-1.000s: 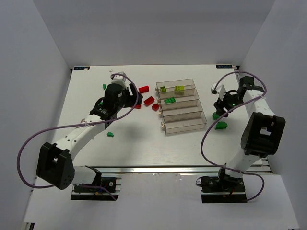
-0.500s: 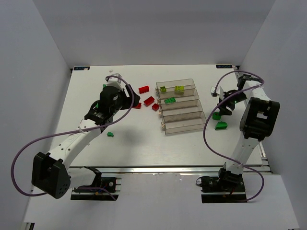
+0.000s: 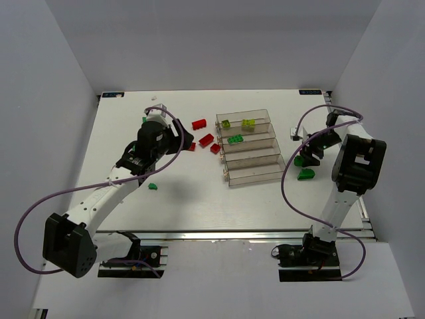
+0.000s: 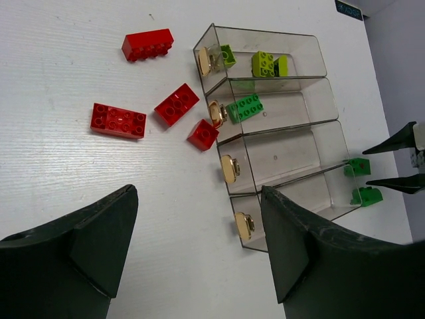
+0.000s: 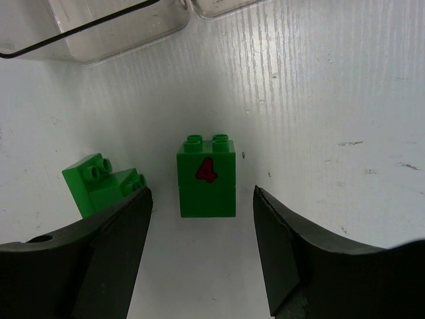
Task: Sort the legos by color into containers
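Closest to me, a small green studded brick [image 3: 152, 187] lies loose on the white table [image 3: 199, 199] beside the left arm, not yet dealt with.

My right gripper [image 5: 200, 198] is over by the near end of the tray row. Its jaws are spread and hold nothing, and between the two fingers, touching neither, stands a green plastic brick with a red 4 on its side [image 5: 206, 176]. A sloped green brick [image 5: 103, 183] sits just beside it, close to one finger. I'd judge this the step in hand: lining up a grab on the numbered brick. Next I'd need to come straight down, close squarely on its sides without nudging the sloped one, then carry it to the tray that holds green.

My left gripper [image 4: 199, 194] hangs above the table with its jaws released and empty.

Beyond it lie the four long clear plastic trays [image 4: 285, 153] in a slanted row. The two nearest look empty, the next holds one green flat brick [image 4: 244, 107], and the farthest holds yellow-green bricks [image 4: 264, 64].

Left of the trays, four red studded bricks [image 4: 118, 120] lie scattered on the table, none sorted. An empty tray is free for them, which looks like the left arm's job.
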